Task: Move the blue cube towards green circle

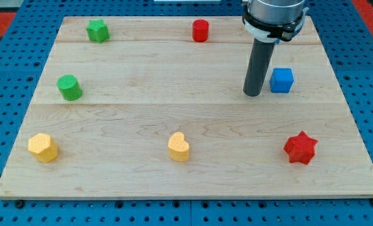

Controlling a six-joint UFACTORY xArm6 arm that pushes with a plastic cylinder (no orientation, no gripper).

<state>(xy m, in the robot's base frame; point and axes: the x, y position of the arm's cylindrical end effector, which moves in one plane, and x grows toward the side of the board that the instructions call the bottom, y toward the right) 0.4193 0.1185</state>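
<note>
The blue cube [282, 80] sits on the wooden board [142, 119] at the view's right, upper half. My tip [253, 94] is just to the cube's left, a small gap apart, slightly lower in the view. The green circle, a short green cylinder [69, 87], stands far off at the view's left, at about the same height in the view as the cube. The rod rises from the tip to the arm's grey end at the view's top.
A green star [98, 30] is at the top left. A red cylinder [200, 30] is at the top middle. A yellow hexagon [43, 147] is at bottom left, a yellow heart [179, 147] at bottom middle, a red star [300, 148] at bottom right.
</note>
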